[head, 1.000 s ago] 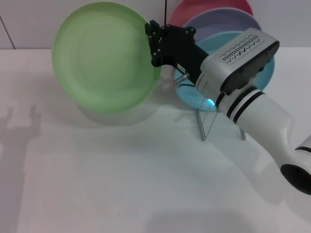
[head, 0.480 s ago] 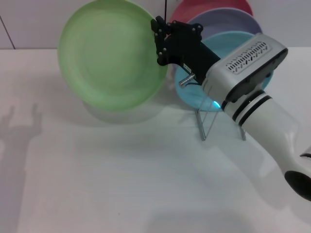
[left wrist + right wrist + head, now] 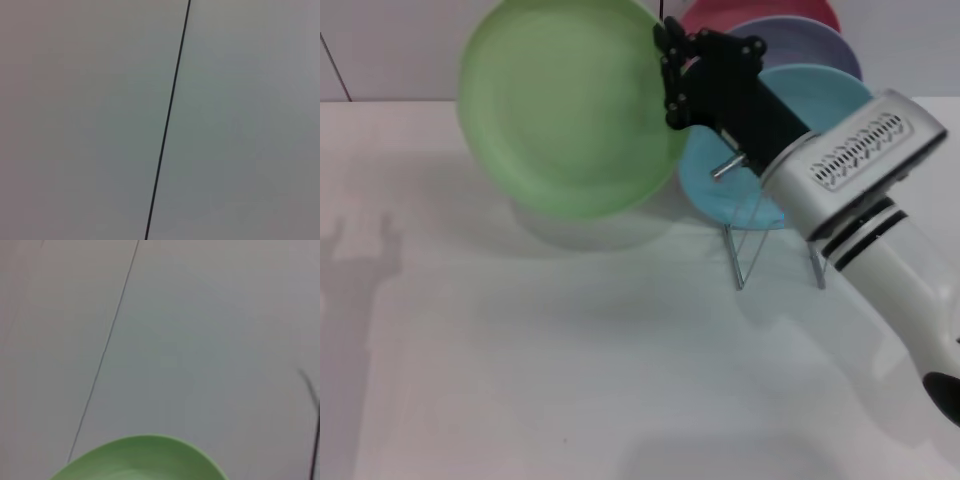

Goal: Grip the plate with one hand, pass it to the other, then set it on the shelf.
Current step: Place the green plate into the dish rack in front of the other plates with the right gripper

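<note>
The light green plate point(image 3: 565, 105) is held upright, clear of the white table, at the back left of centre. My right gripper point(image 3: 672, 75), black on a bulky white arm with a grey vented housing, is shut on the plate's right rim. The plate's rim also shows in the right wrist view point(image 3: 140, 457), in front of a bare wall. The silver wire rack point(image 3: 750, 250) stands just right of the plate, under my right arm. My left gripper is out of view; the left wrist view shows only a wall with a dark seam.
A turquoise plate point(image 3: 720, 185), a lavender plate point(image 3: 800, 40) and a pink plate point(image 3: 720, 15) stand upright in the rack behind my right arm. A faint shadow of an arm point(image 3: 360, 250) lies on the table at the far left.
My right gripper has carried the green plate to the right and slightly up, closer to the plates in the rack. The arm's housing has shifted right too.
</note>
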Robot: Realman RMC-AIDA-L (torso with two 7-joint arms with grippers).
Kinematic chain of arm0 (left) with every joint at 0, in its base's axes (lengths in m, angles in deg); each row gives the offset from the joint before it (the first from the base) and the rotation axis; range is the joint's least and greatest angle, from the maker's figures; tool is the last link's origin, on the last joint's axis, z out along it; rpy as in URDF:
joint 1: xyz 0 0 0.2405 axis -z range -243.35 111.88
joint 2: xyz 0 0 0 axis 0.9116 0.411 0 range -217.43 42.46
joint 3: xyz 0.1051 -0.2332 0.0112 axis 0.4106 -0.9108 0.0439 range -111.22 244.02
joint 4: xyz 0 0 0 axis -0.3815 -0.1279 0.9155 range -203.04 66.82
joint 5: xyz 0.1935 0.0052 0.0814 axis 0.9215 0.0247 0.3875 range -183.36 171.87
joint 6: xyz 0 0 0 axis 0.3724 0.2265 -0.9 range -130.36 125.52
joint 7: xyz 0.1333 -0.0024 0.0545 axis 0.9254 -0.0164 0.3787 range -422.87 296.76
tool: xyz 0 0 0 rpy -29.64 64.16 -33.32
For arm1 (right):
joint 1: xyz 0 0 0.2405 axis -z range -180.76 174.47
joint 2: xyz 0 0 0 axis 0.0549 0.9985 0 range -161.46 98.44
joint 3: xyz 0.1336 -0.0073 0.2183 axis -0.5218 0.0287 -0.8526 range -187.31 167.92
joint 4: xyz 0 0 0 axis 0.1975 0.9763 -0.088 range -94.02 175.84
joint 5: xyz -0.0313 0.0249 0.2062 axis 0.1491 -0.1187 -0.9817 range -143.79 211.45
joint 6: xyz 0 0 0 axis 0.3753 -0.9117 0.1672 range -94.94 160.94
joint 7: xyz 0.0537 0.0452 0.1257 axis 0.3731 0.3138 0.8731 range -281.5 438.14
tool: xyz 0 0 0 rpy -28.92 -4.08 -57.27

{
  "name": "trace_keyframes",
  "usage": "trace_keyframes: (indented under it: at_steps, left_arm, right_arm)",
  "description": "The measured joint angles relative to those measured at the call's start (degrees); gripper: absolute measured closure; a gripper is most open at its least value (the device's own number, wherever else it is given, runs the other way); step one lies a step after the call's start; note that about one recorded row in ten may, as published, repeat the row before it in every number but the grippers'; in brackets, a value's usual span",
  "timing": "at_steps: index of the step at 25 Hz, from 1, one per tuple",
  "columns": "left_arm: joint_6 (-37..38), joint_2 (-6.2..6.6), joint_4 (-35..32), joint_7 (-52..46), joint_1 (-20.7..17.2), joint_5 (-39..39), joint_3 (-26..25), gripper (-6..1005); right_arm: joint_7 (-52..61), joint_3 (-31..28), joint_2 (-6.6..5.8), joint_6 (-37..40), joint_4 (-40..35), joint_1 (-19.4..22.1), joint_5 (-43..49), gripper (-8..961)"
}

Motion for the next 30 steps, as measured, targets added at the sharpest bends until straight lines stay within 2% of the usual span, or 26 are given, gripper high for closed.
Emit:
trace_keyframes:
  at_steps: [9, 14, 20, 30]
  left_arm:
    - [-0.20, 0.00, 0.00, -0.08, 0.39, 0.15, -0.21, 445]
    - [-0.05, -0.07, 0.22, -0.08, 0.49, 0.16, 0.02, 446]
    - [0.21, -0.03, 0.59, -0.08, 0.58, 0.23, 0.07, 446]
    - [0.48, 0.00, 1.51, -0.08, 0.77, 1.80, 0.10, 447]
  right_arm:
    - [1.64, 0.17, -0.18, 18.50, -8.54, 0.38, 0.00, 926]
    - [1.73, 0.24, -0.27, 25.53, -11.51, 1.24, 0.01, 927]
    - [4.45, -0.20, -0.66, 34.53, -18.68, 0.81, 0.04, 929]
    - [1.69, -0.12, -2.16, 40.69, -26.64, -0.56, 0.05, 931]
